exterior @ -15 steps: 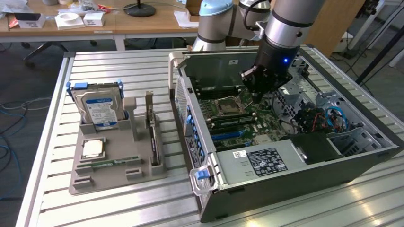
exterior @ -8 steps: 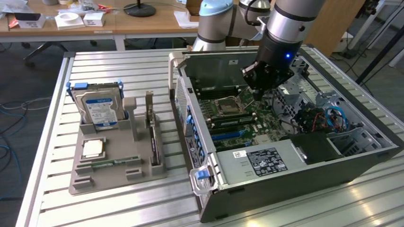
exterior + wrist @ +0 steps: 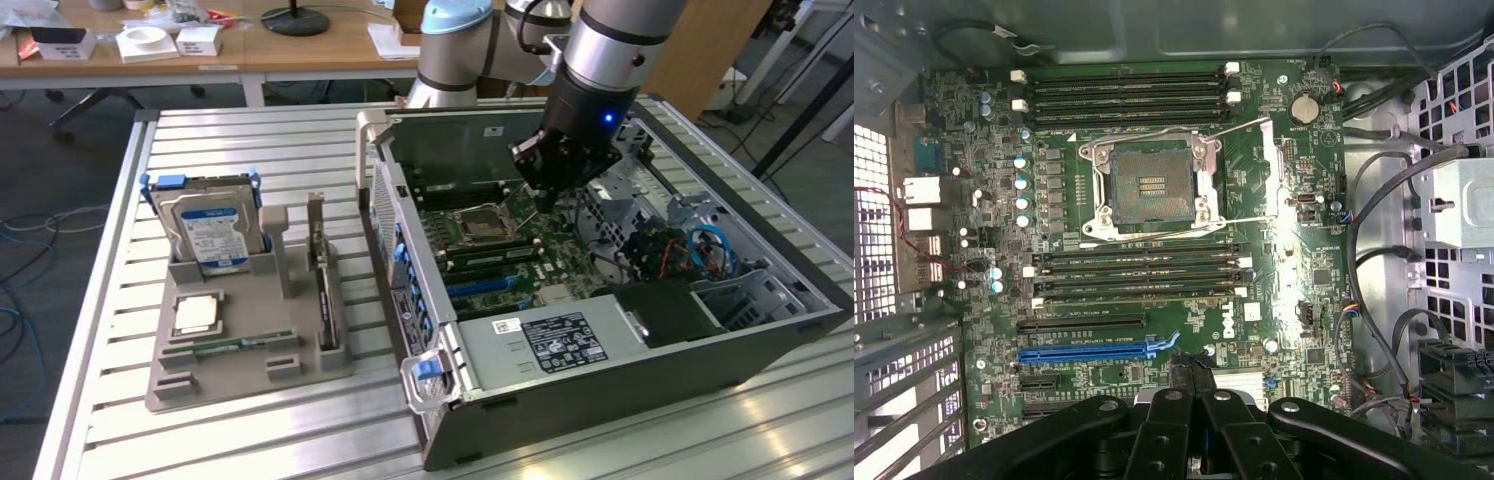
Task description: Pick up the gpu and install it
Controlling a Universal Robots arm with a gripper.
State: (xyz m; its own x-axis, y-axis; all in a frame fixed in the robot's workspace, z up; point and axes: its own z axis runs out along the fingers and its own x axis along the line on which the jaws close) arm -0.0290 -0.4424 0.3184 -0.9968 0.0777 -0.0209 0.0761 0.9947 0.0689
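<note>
My gripper (image 3: pixel 541 200) hangs inside the open computer case (image 3: pixel 400 240), above the green motherboard (image 3: pixel 514 245) near the empty CPU socket (image 3: pixel 478 222). In the wrist view my gripper (image 3: pixel 1194 378) looks shut, its black fingertips together with nothing between them. It sits well above the board beside the blue expansion slot (image 3: pixel 1094 351). The gpu (image 3: pixel 322 275) appears as a thin dark card standing on edge in the grey holder tray (image 3: pixel 214 380), in the exterior view's left, well apart from my gripper.
The tray also holds a hard drive in a blue caddy (image 3: pixel 210 230), a CPU chip (image 3: pixel 196 315) and a memory stick (image 3: pixel 234 345). Cables (image 3: pixel 694 250) and a power supply (image 3: pixel 561 340) crowd the case. A desk (image 3: pixel 267 45) stands behind the slatted table (image 3: pixel 120 200).
</note>
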